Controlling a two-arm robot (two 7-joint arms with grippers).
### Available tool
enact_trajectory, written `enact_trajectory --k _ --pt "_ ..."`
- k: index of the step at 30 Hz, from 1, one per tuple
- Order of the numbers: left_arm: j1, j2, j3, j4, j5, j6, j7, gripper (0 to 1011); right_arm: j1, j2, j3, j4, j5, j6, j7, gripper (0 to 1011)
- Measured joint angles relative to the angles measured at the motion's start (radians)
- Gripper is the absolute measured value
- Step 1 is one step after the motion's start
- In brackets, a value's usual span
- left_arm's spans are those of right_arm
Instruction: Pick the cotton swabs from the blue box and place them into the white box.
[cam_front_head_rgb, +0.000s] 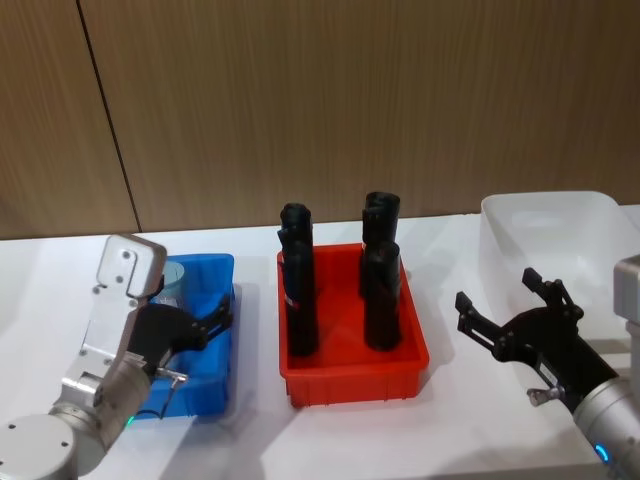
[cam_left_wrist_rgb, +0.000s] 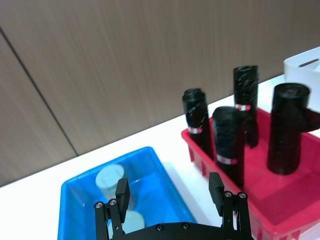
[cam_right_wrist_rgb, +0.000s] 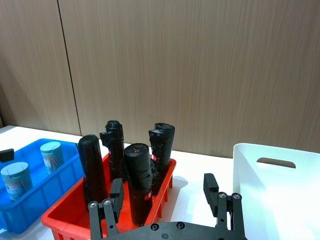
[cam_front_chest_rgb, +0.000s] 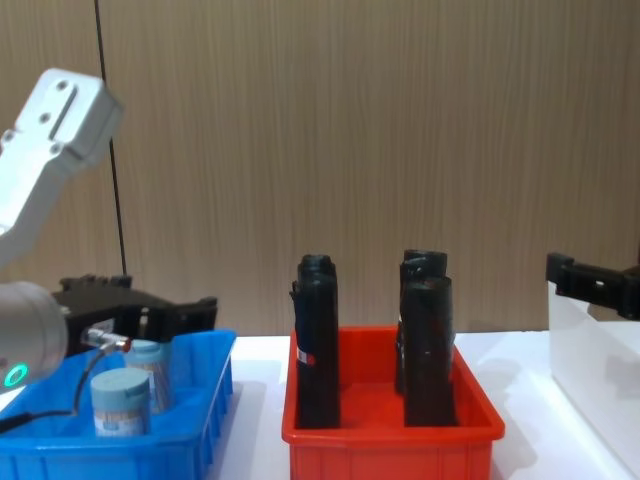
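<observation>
Arms reach out from the robot, one on each side of the white table. The left gripper hangs over the right part of the blue box. Its fingers are spread wide apart, and there is nothing between them. The right gripper hangs above the table, just beside the near left corner of the white box. Its fingers are spread wide too, and they hold nothing.

The cotton swabs are in the blue box, on the robot's left. They are two small clear jars with pale blue lids, and both stand upright. One is nearer the robot and one is a bit farther back. From the side, the left gripper sits a little higher than the lids. I cannot tell if it touches them.

A red bin sits in the middle, between the blue box and the white box. Four tall black rolls stand up in it.

The white box is on the robot's right and reaches farthest back. It has a slot cut in its far wall.

Behind the table is a brown wood wall.
</observation>
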Motion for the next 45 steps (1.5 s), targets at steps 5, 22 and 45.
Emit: enact_trajectory --k 5,22,45 --pt "0.002 0.006 -0.015 0.015 -0.035 0.025 0.007 1004 0.0 0.0 0.0 0.0 0.0 0.0 0.0 1002" --pt "0.002 0.005 -0.048 0.07 -0.133 0.061 0.038 1004 0.0 0.0 0.0 0.0 0.0 0.0 0.0 1002" --pt "-0.068 -0.017 -0.074 0.195 -0.154 0.07 -0.029 1004 0.0 0.0 0.0 0.0 0.0 0.0 0.0 1002"
